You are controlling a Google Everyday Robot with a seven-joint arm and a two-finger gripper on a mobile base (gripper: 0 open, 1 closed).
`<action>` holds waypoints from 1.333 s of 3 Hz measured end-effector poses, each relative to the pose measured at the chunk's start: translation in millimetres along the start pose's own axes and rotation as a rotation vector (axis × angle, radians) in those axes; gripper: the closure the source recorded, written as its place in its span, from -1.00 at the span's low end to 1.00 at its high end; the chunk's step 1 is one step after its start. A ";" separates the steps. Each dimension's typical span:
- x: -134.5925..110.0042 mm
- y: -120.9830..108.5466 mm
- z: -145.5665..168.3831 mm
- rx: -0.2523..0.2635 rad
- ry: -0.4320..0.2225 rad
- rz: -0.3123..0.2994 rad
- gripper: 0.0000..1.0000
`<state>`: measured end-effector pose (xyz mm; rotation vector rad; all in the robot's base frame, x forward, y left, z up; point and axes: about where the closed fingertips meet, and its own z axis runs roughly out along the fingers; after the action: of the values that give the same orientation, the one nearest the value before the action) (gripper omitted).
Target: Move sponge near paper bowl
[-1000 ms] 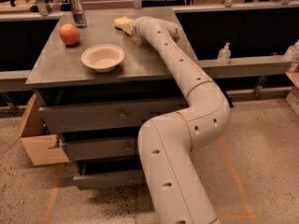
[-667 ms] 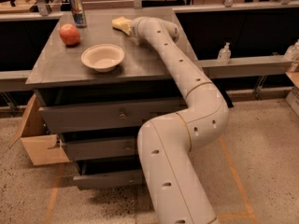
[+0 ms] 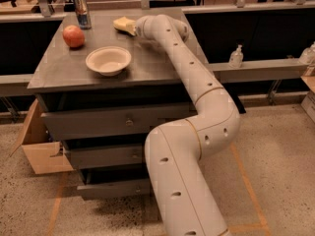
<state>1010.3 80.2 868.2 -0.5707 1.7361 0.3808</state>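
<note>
The paper bowl (image 3: 108,60) is off-white and shallow and sits on the grey cabinet top (image 3: 147,63), near its front middle. The white arm reaches from the floor over the top's right side to its back edge. Its white gripper (image 3: 123,24) lies low over the back of the top, behind and slightly right of the bowl, about a bowl's width from it. I can see the yellow sponge as a separate thing; it is held in the gripper.
A red apple (image 3: 73,36) lies at the back left, left of the bowl. A drink can (image 3: 81,11) stands at the back left corner. A cardboard box (image 3: 37,146) sits on the floor at the left. A clear bottle (image 3: 236,56) stands on the right ledge.
The gripper end has shifted slightly to the left along the back of the top. The bowl, apple and can have not moved.
</note>
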 end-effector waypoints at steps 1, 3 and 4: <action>-20.6 2.9 -24.3 -0.048 0.012 -0.039 1.00; -30.0 8.3 -85.8 -0.179 0.110 -0.099 1.00; -27.1 10.5 -108.2 -0.235 0.139 -0.112 1.00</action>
<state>921.5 35.4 919.7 -0.8782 1.7946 0.4783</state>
